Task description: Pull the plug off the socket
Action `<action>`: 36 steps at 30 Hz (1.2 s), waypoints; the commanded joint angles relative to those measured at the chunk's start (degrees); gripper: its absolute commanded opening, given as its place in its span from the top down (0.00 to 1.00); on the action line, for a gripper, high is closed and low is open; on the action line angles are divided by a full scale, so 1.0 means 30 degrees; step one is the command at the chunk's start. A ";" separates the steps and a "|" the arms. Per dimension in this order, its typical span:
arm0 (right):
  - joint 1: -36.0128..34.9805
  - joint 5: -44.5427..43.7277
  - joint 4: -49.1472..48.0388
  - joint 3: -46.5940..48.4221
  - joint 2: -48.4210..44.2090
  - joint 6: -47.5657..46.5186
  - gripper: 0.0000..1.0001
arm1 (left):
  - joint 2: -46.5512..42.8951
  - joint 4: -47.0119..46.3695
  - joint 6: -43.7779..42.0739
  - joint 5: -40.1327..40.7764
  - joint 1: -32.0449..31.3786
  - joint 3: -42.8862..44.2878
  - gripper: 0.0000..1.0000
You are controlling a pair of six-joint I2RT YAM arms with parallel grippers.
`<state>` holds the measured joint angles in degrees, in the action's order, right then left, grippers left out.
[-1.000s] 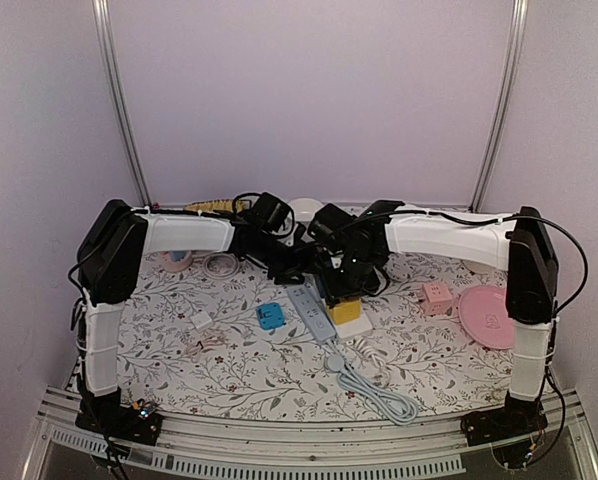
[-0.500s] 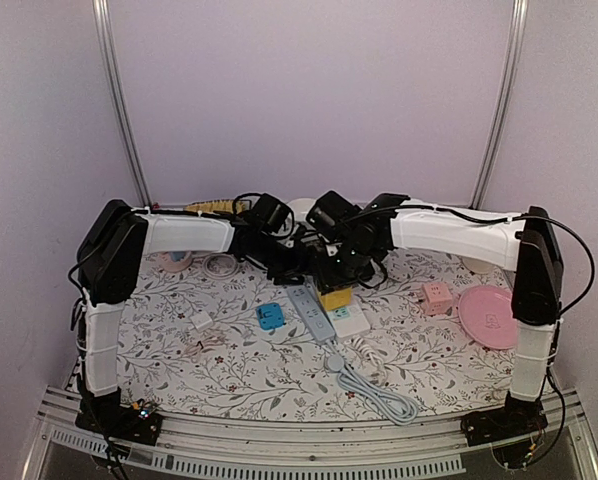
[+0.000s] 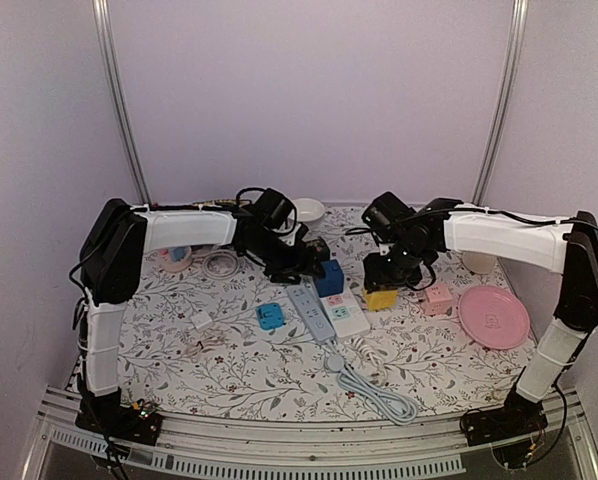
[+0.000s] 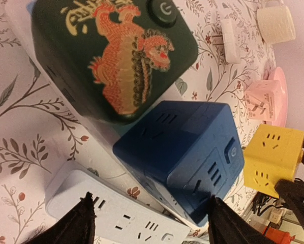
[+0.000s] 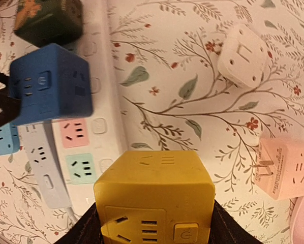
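My right gripper (image 3: 384, 287) is shut on a yellow cube plug (image 3: 381, 297), held to the right of the white socket strip (image 3: 347, 316) and clear of it. In the right wrist view the yellow cube (image 5: 154, 198) sits between my fingers (image 5: 86, 226), with the strip (image 5: 103, 127) to its left. A blue cube plug (image 3: 328, 277) stands on the strip's far end. My left gripper (image 3: 311, 262) is open beside it. In the left wrist view my left gripper (image 4: 149, 203) is to one side of the blue cube (image 4: 182, 147), not touching it. A dark green cube (image 4: 111, 56) sits behind.
A grey-blue power strip (image 3: 312, 312) with its coiled cable (image 3: 379, 390) lies left of the white strip. A small blue adapter (image 3: 270, 317) lies further left. A pink cube (image 3: 436, 297) and pink plate (image 3: 493, 316) are at the right. A white bowl (image 3: 307, 210) stands at the back.
My right gripper has moved right with the yellow cube, off the white strip. The blue cube on the strip now shows. The left gripper stays by the strip.
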<state>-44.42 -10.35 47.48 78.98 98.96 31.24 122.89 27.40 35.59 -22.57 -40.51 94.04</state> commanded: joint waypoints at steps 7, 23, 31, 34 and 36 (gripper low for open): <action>0.1658 0.0456 -0.0936 -0.3408 -0.1549 0.0806 0.69 | 0.0593 0.3327 -0.1534 0.0078 -0.0207 0.2924 0.24; 0.1824 0.0593 -0.1004 -0.4238 -0.1733 0.0404 0.31 | -0.0036 0.3436 -0.1670 0.0110 0.0645 0.3836 0.24; 0.1829 0.0100 0.0024 -0.2329 -0.1564 0.0093 0.17 | -0.0058 0.3407 -0.1579 0.0168 0.1128 0.3820 0.24; 0.1822 -0.0098 0.0394 -0.1258 -0.1289 -0.0111 0.14 | -0.0120 0.3407 -0.1511 0.0206 0.1296 0.3809 0.24; 0.1829 -0.0229 0.0484 -0.0515 -0.0992 -0.0322 0.14 | -0.0178 0.3407 -0.1490 0.0274 0.1414 0.3737 0.24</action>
<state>-39.29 -9.13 47.66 72.69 95.64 31.75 124.20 37.21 31.46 -21.93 -37.45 104.27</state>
